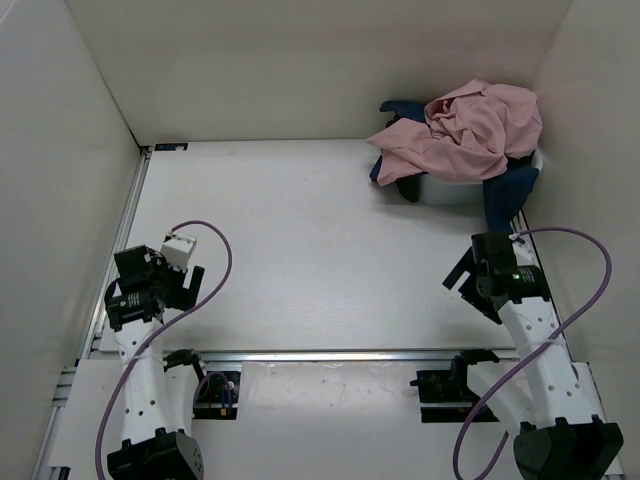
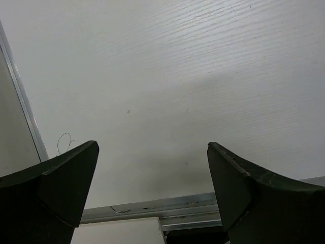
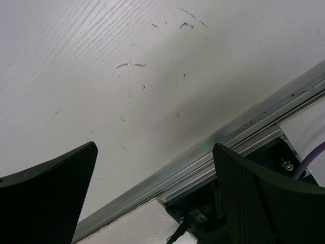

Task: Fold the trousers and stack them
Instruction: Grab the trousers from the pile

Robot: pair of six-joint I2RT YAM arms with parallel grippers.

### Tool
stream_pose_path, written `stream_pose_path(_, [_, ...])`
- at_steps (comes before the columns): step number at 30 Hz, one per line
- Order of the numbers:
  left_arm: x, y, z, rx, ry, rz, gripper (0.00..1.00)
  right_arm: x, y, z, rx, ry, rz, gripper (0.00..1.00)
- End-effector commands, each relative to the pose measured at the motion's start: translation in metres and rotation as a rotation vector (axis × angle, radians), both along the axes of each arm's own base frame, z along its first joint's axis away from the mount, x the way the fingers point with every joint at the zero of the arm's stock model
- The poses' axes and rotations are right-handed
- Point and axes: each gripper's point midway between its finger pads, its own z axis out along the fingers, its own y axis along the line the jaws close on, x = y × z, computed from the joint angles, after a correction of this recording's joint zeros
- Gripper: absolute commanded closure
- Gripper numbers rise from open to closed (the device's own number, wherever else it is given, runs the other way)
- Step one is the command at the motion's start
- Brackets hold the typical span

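Up in the far right corner of the table (image 1: 300,240), from the overhead view, found the trousers (image 1: 472,128) crumpled in a pink heap on top of a pale tub (image 1: 450,190), with dark blue cloth (image 1: 505,195) spilling out under and beside them. Noted both arms well apart from that heap, close to the metal rail (image 1: 330,355) at the near edge. Saw the left pincer (image 1: 160,280) hanging over the left side of the table, spread wide and holding nothing, with a purple cable (image 1: 218,265) looping beside it. Saw the right pincer (image 1: 472,288) over the right side, likewise spread and touching no cloth. Through the left wrist camera, looked down between two dark fingers (image 2: 61,183) set far apart, the left pincer (image 2: 152,147) gaping over white tabletop (image 2: 177,76), a thin curl of thread (image 2: 63,142) near the left finger and the rail (image 2: 152,206) running along the bottom. The tips did not meet the surface. Through the right wrist camera, found the same wide stance: the right pincer (image 3: 155,147) parted over scratched tabletop (image 3: 101,61), gripping nothing, with the rail (image 3: 244,129) cutting diagonally behind the right finger (image 3: 264,198) and a bit of purple cable (image 3: 312,157) at the frame's edge. Saw no trousers in either wrist view.
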Motion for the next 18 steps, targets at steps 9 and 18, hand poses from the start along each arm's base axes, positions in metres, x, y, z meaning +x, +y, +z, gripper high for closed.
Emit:
stream_pose_path(9, [0.019, 0.007, 0.038, 0.06, -0.085, -0.039, 0.0, 0.119, 0.016, 0.123, -0.102, -0.424, 0.311, 0.01])
stream_pose_path(18, [0.083, 0.014, 0.1, -0.099, -0.119, 0.071, 0.0, 0.323, -0.003, 0.197, -0.205, -0.505, 0.362, 0.01])
